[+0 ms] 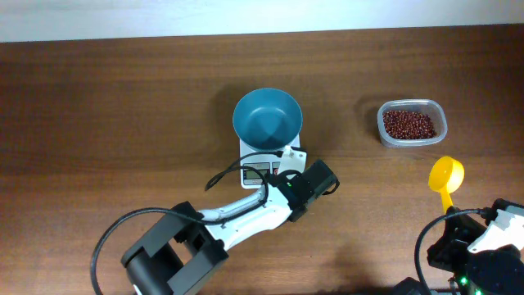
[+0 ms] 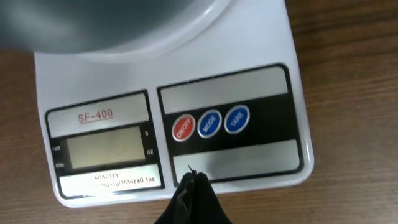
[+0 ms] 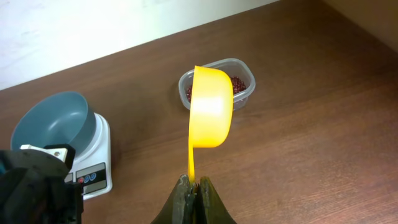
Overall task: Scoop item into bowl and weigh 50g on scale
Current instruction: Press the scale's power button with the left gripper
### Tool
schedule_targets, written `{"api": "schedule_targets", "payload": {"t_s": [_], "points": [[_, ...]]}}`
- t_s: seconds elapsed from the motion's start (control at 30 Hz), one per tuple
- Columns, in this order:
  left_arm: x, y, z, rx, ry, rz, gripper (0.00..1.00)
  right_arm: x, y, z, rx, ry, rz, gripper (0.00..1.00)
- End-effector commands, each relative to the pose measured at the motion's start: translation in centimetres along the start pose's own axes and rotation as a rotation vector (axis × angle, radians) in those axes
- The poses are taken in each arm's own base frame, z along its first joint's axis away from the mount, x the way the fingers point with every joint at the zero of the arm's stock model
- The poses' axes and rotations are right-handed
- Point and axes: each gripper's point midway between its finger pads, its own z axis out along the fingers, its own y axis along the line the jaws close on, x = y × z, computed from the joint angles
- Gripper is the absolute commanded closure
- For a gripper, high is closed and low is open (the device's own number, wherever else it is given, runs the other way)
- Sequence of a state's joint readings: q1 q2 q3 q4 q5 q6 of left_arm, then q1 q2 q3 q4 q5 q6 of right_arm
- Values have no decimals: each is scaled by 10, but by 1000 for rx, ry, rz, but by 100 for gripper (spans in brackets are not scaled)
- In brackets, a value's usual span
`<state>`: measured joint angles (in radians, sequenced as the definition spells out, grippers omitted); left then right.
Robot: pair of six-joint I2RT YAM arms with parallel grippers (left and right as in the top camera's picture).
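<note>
Clenched empty, the left end effector points at the front of the scale; the right end effector grasps the yellow scoop by its handle.

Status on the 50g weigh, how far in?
Done: teal bowl sits on the scale, empty. In hand: right gripper clamps the empty yellow scoop; left gripper, shut, is just below the buttons, display blank. Left: power on, scoop beans from the clear tub, reach 50g.

Yellow scoop pinched in right tool, beans in tub
</note>
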<state>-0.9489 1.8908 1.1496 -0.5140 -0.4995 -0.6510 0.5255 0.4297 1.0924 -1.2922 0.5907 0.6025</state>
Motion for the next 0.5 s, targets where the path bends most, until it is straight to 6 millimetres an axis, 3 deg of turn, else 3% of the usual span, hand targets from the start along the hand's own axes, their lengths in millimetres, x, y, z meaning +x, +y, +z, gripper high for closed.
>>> {"api": "schedule_targets", "payload": {"t_s": [0.0, 0.47], "points": [[-2, 5, 5, -44, -34, -5, 100, -10, -2, -5, 3, -39, 21, 96], [-7, 1, 21, -72, -81, -18, 100, -14, -1, -5, 1, -56, 19, 96]]}}
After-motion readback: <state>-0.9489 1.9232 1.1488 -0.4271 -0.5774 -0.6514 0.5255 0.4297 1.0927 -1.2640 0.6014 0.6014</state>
